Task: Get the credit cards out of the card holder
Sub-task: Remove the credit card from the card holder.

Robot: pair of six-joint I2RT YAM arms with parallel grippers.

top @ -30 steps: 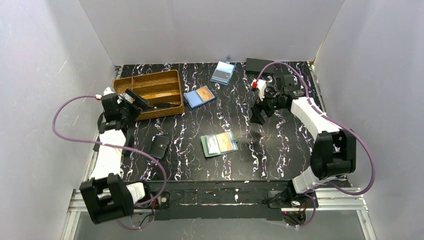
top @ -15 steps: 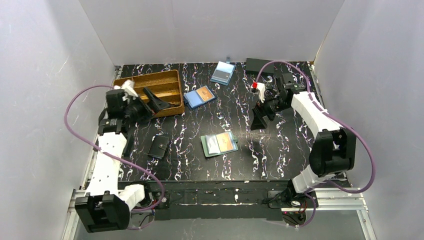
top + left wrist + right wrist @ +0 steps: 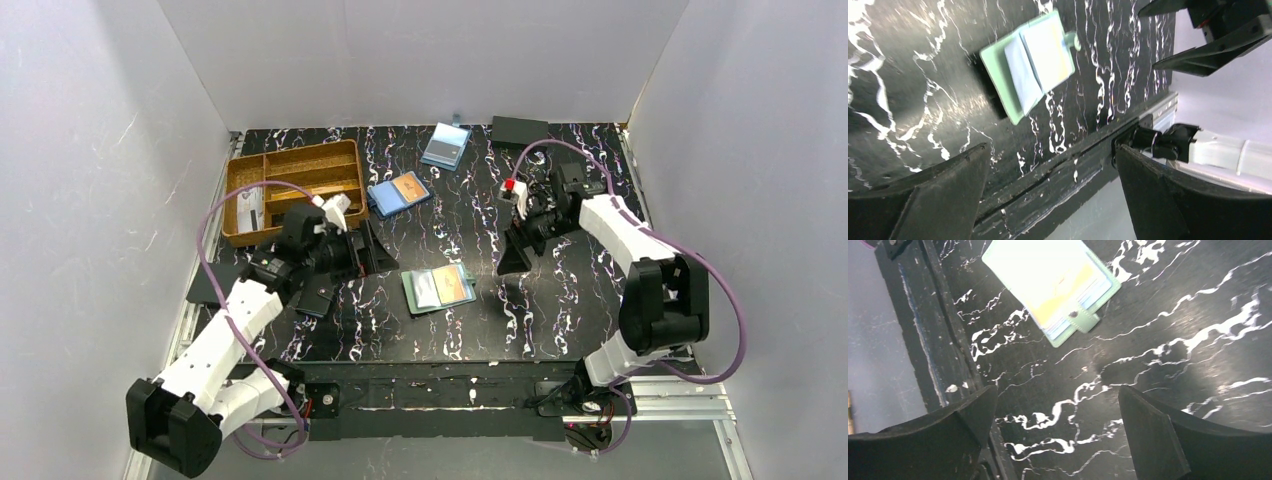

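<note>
**Both grippers open and empty on either side of the card holder**

From the top camera, the card holder (image 3: 440, 290) lies flat and open on the counter (image 3: 560, 310), about midway between the left and right edges and closer to the near edge than the far one; a grey-blue card (image 3: 427, 291) and an orange card (image 3: 453, 284) sit side by side in it. The left gripper (image 3: 385, 262) is just to its left, jaws spread and holding nothing; the right gripper (image 3: 506, 267) is just to its right, likewise spread and empty; neither touches the holder. A dark wallet (image 3: 318, 297) lies under the left arm; a wooden tray (image 3: 300, 152) fills the far-left corner; a bright blue holder (image 3: 400, 192) and a pale-blue holder (image 3: 446, 146) lie toward the far edge, and a black box (image 3: 520, 130) rests against it.

In the left wrist view, the left gripper (image 3: 1051, 149) is wide open with only bare counter between its jaws; the card holder (image 3: 998, 75) lies beyond them, untouched, and the right gripper (image 3: 1208, 40) shows past it.

In the right wrist view, the right gripper (image 3: 1058, 390) gapes equally wide and grips nothing; the card holder (image 3: 1053, 285) lies ahead, washed out by glare, close to the counter's near edge.
</note>
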